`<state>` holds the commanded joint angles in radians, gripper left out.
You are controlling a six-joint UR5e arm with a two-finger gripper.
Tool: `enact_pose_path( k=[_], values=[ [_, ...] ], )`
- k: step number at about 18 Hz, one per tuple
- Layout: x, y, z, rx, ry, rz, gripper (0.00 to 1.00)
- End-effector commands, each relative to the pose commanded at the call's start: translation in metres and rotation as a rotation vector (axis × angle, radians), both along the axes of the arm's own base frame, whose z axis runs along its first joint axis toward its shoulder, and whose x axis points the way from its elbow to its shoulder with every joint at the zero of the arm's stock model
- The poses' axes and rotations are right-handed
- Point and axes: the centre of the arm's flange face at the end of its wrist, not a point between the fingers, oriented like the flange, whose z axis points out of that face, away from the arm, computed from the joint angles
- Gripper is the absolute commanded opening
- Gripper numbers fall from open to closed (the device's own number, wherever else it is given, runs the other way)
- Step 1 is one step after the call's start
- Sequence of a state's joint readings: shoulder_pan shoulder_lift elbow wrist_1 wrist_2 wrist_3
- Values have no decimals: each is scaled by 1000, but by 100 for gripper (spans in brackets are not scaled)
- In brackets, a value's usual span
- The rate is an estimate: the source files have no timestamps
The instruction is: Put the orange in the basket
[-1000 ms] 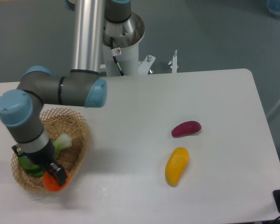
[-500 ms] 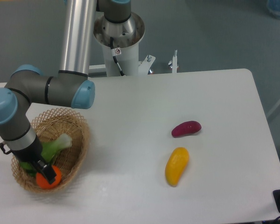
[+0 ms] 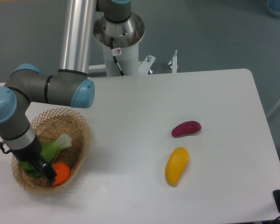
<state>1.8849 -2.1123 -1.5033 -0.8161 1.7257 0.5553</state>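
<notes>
Inside the basket (image 3: 79,140) lies the orange (image 3: 61,172), touching the gripper (image 3: 47,171), whose opening I cannot tell

Even, fairly bright light falls from overhead — no hard-edged shadows anywhere. The white table (image 3: 144,102) is close to washed out, with a faint mottled sheen on its surface just to the right of the gripper (image 3: 49,173). Soft, short shadows sit under the two fruits far to the gripper's right. The picture is slightly soft throughout and low in detail — the gripper's dark fingers merge into a blur, and the grey floor beyond looks grainy.
</notes>
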Motion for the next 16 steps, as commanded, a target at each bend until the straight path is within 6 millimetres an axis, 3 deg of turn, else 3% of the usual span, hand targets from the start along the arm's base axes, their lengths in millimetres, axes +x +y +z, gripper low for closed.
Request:
enact_pose_path(
  k=[3, 7, 9, 12, 14, 16],
  values=[
    [-35, -5, 7, 12, 4, 49, 99],
    [-105, -30, 11, 11, 4, 153, 100],
    [-119, -38, 14, 17, -7, 184, 100],
    [-147, -60, 0, -16, -11, 239, 100],
    [-183, -94, 12, -3, -21, 314, 100],
    [-205, -101, 19, 9, -19, 344, 100]
  ],
)
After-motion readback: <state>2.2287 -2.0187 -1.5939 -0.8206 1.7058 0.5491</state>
